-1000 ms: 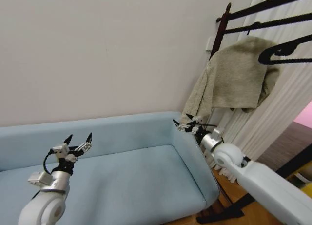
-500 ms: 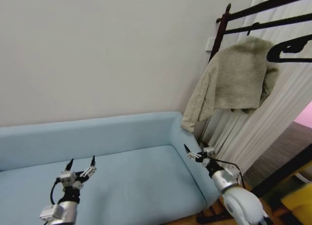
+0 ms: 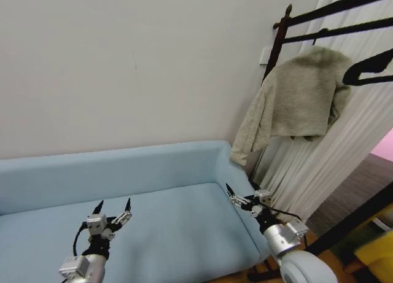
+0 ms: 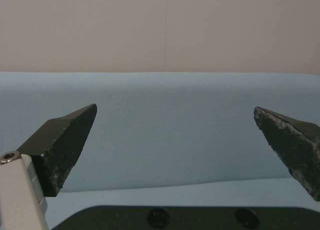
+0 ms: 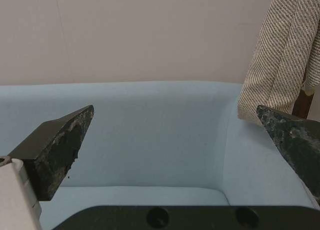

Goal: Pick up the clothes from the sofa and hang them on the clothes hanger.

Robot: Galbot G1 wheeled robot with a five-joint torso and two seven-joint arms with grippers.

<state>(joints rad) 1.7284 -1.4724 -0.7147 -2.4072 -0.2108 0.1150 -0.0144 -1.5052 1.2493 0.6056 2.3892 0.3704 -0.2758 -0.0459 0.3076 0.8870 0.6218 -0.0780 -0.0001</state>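
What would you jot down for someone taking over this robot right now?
Left gripper: open, holding nothing, low over the sofa.
Right gripper: open, holding nothing, by the sofa's right end.
Beige sweater: hanging on the dark rack beside the sofa.
Done: sweater looks hung. Left: probably nothing; check sofa parts outside the view.

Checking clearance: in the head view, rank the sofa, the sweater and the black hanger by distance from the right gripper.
1. Sofa, just below the right gripper.
2. Sweater, hanging above it.
3. Hanger, upper right, farthest.
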